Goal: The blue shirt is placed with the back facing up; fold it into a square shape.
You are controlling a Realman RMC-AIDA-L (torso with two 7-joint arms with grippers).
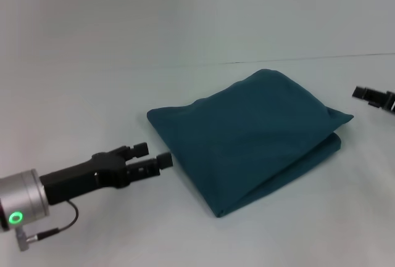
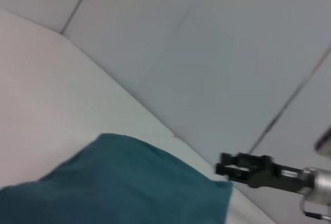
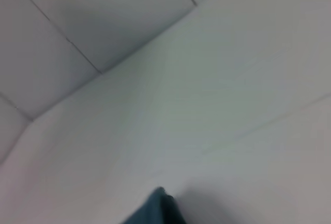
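The blue shirt (image 1: 247,134) lies folded into a thick, roughly square bundle in the middle of the white table (image 1: 86,94). It also shows in the left wrist view (image 2: 114,182), and one corner shows in the right wrist view (image 3: 155,211). My left gripper (image 1: 154,154) is open and empty, just off the bundle's near left edge and not touching it. My right gripper (image 1: 364,94) is off the bundle's right corner, clear of the cloth. It also shows in the left wrist view (image 2: 223,164), open and empty.
The table's far edge (image 1: 308,59) meets a pale wall behind the shirt. Bare tabletop surrounds the bundle on all sides. A thin cable (image 1: 62,225) hangs under my left wrist.
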